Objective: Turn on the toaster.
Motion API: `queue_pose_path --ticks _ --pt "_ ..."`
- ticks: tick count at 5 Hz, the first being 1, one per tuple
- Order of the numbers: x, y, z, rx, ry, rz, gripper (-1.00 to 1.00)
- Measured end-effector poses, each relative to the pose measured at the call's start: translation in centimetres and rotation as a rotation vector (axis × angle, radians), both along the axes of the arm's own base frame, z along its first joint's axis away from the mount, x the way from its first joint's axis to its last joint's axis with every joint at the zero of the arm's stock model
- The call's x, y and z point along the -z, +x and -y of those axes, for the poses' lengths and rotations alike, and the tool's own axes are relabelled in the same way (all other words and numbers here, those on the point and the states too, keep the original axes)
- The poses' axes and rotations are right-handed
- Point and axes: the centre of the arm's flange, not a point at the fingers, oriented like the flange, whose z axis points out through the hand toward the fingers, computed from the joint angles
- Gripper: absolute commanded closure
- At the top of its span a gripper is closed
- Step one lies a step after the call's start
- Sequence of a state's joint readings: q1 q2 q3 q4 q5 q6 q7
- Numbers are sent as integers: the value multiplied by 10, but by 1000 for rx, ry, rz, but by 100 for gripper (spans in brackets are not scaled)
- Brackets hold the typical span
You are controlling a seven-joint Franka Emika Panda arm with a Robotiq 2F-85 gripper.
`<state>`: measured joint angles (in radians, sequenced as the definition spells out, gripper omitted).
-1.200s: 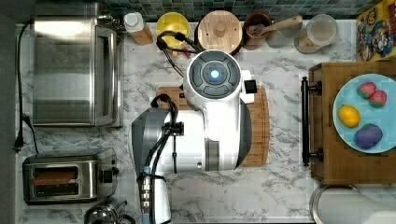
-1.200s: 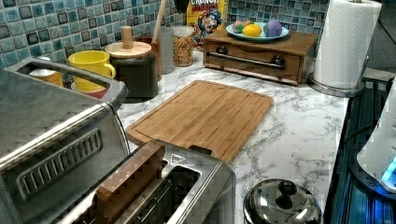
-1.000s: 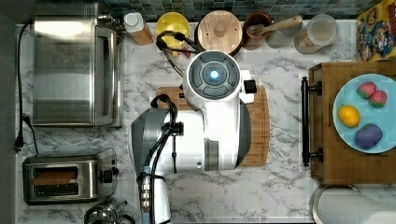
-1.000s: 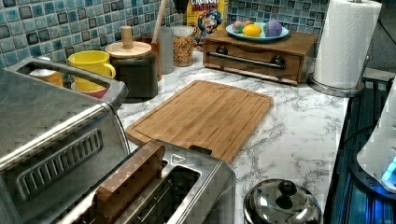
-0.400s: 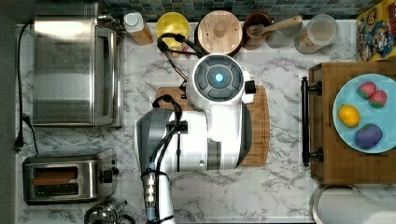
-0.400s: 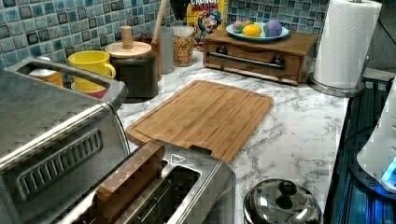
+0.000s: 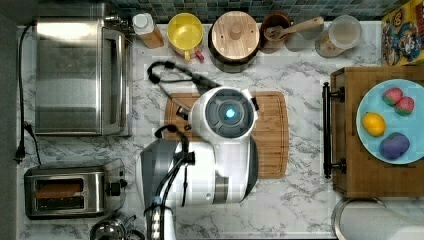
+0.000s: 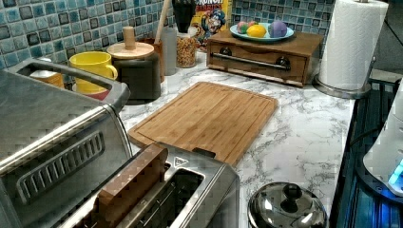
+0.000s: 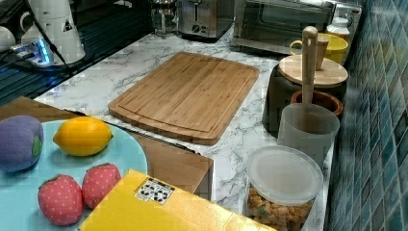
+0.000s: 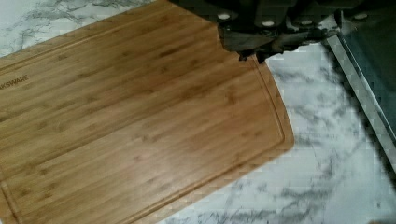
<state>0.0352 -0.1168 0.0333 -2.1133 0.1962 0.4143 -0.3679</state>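
Over the cutting board hangs the hand, finger state impossible to tell. Well apart stands the toaster, a toaster oven near it on the counter.

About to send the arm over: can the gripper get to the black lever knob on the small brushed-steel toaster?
Probably yes: the lever knob faces open marble counter, with only a steel pot lid nearby.

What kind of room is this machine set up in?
Most likely a kitchen counter, perhaps a mock-up: a toaster, a toaster oven and a bamboo cutting board sit on marble before blue tiles.
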Motion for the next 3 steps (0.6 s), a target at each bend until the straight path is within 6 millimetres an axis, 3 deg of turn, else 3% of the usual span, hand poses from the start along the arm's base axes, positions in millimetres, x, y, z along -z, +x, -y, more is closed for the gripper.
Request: queue_pose_path --ticks 1,3 --pt "11 -27 -23 -94 22 -22 100" --pt "19 -78 -94 -266 27 -15 100"
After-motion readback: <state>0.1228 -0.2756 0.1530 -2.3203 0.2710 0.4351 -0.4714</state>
